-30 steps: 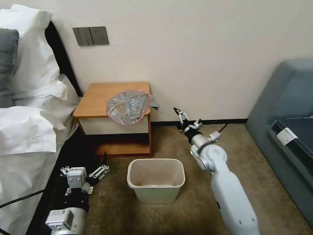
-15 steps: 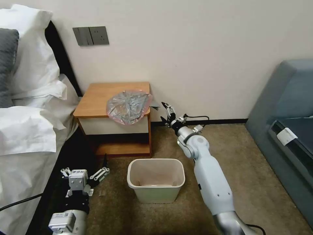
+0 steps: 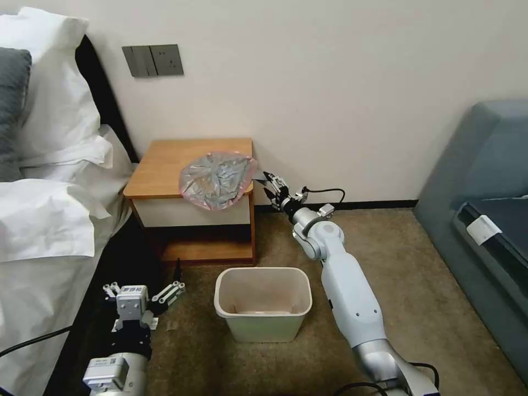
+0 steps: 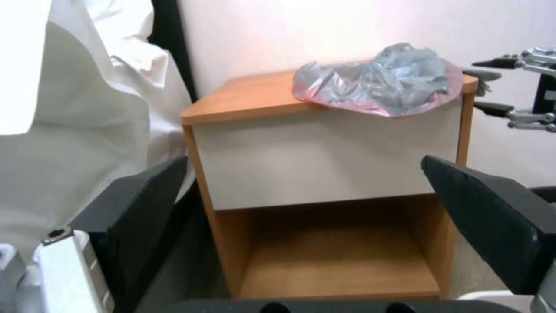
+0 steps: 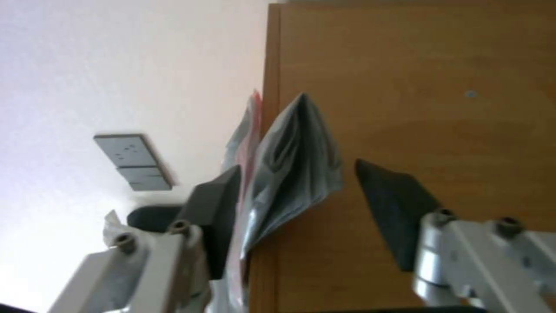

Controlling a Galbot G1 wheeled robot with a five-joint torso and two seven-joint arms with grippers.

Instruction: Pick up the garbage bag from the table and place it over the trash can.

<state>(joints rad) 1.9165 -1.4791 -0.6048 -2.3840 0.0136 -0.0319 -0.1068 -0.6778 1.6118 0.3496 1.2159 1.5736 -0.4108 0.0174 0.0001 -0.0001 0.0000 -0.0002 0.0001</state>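
The surface (image 3: 165, 165), a small wooden nightstand with an orange-brown top and a white drawer front, stands against the wall just ahead of the right hand and well beyond the left hand. The trash can (image 3: 263, 303), cream-white and open at the top, sits on the carpet in front of the nightstand, below and behind the right hand and off to the right of the left hand.

The garbage bag (image 3: 218, 179) lies crumpled on the surface's right front corner, its pinkish-red rim drooping over the front edge onto the drawer front. A grey flap of it sticks out past the right edge of the surface, toward the right hand.

The right hand (image 3: 268, 184) reaches forward at the end of its outstretched arm, level with the tabletop and just off the surface's right edge. Its fingers are spread apart, one above and one below the protruding flap. In the right wrist view, the flap (image 5: 295, 174) sits between the two dark pads (image 5: 391, 204); the pad on the wall side seems to be brushing the plastic, though the angle makes that contact hard to confirm. The other pad is clear of the bag.

The left hand (image 3: 144, 297) is parked beside the bed, fingers wide apart and pointing toward the nightstand's drawer front.
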